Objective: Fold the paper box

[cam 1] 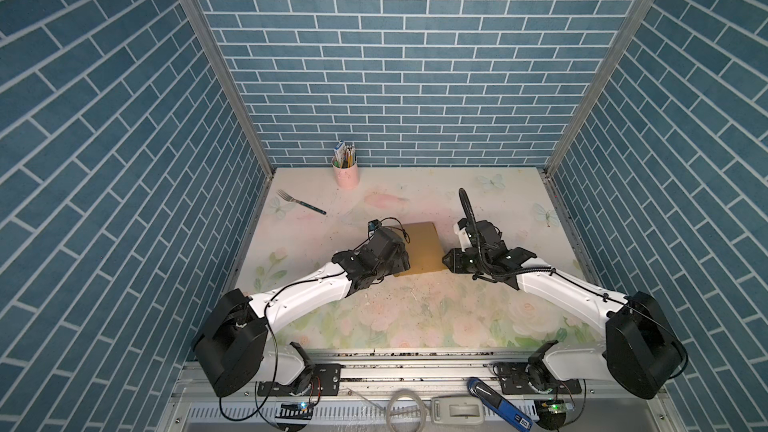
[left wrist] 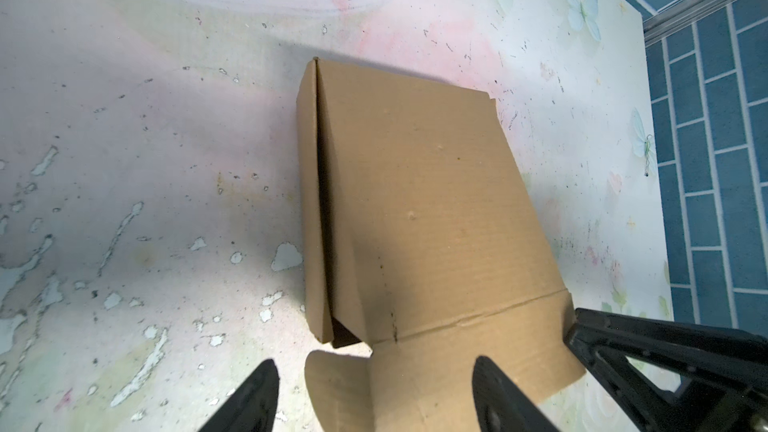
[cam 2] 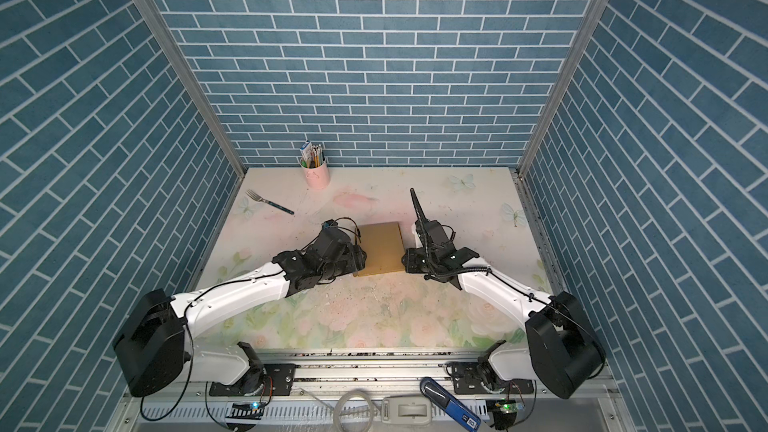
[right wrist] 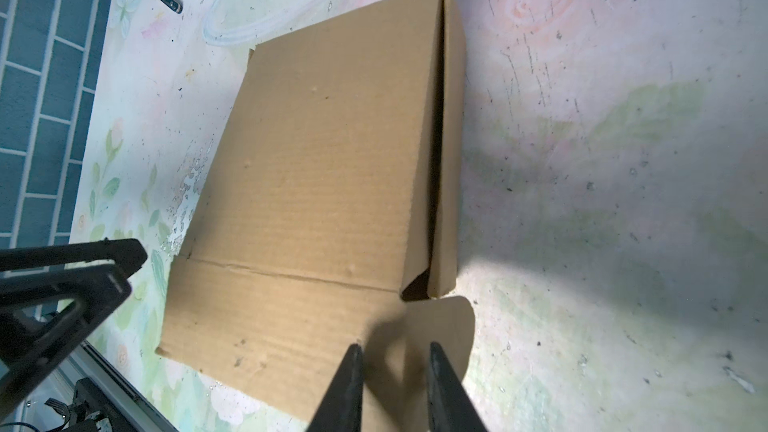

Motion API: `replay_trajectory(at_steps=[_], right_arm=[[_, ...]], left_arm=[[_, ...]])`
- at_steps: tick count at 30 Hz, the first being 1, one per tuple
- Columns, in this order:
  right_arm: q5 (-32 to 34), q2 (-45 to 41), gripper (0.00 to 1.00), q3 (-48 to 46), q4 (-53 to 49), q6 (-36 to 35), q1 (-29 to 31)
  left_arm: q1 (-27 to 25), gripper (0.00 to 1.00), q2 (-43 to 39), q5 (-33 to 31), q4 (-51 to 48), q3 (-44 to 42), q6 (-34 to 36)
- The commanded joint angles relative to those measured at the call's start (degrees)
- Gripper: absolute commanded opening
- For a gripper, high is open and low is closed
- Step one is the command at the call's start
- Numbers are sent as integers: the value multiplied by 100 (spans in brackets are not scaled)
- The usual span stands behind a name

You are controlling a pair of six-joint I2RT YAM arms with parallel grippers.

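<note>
- The table (cam 1: 415, 317) has a worn floral cover; it looks smooth enough that a light thing would skid on it.
- The paper box (cam 1: 422, 249) lies near the middle of the table, between the two arms in both top views; its lid is down but not tucked, and a dark gap shows along one side wall (left wrist: 309, 201).
- The front flap (right wrist: 270, 317) sticks out above the table, pointing towards the arms' bases, creased but not yet turned in.
- The left end effector (left wrist: 374, 363) is released and spread wide over the flap's left corner; it grips nothing.
- The right end effector (right wrist: 395, 347) is only narrowly parted, hovering over the right tab (right wrist: 453, 317); nothing appears pinched between its fingers.
- The left tab (left wrist: 332, 376) is rounded and lies flat beside the flap.
- Handling, as a judgement: the cardboard is probably light and stiff in the panels but springy at the creases; pushed from one side alone it would likely slide.
- Best hold, probably: pinch the flap's free edge or a tab; brace the lid with the other arm; a hard clench might crush the board.
</note>
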Motion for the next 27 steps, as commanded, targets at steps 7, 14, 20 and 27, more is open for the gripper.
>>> replay_trajectory(at_steps=[7, 14, 20, 27], right_arm=[[11, -48, 29, 1, 293, 403, 227], [145, 122, 29, 104, 403, 521, 528], [250, 67, 29, 69, 362, 566, 577], [365, -85, 28, -77, 333, 685, 603]], left_arm=[[313, 75, -519, -15, -386, -370, 60], [384, 75, -531, 110, -197, -470, 109], [386, 72, -444, 334, 179, -559, 99], [386, 69, -205, 511, 416, -502, 237]])
